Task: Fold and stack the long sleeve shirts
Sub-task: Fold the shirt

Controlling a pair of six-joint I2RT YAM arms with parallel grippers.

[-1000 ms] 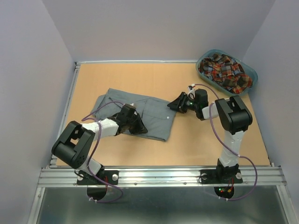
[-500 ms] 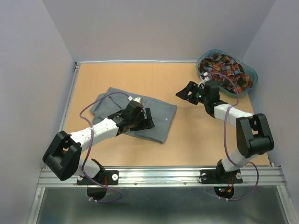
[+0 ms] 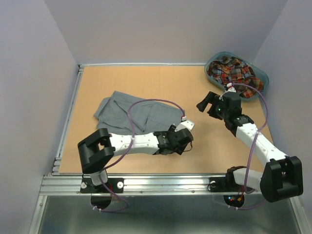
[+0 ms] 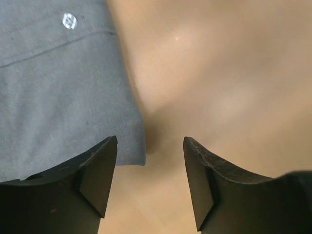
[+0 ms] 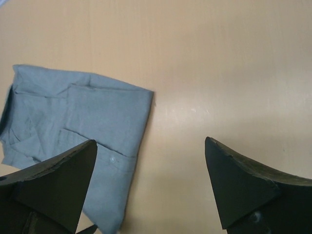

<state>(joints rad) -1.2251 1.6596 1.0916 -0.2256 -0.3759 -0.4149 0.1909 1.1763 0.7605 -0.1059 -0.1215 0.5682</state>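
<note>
Left end effector (image 4: pixel 150 144) gapes at corner of grey shirt (image 4: pixel 63 87); right end effector (image 5: pixel 151 146) wide over table (image 5: pixel 219 58).

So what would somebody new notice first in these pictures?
The grey shirt spread left of centre on the table draws the eye, with the open left gripper poised over its near right corner. Next comes the bright plaid shirt, heaped in the teal basket at the far right corner.

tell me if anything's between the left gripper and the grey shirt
Nothing visible does. The open left gripper is right at the grey shirt, whose corner shows in the gap between its fingers, over the table.
</note>
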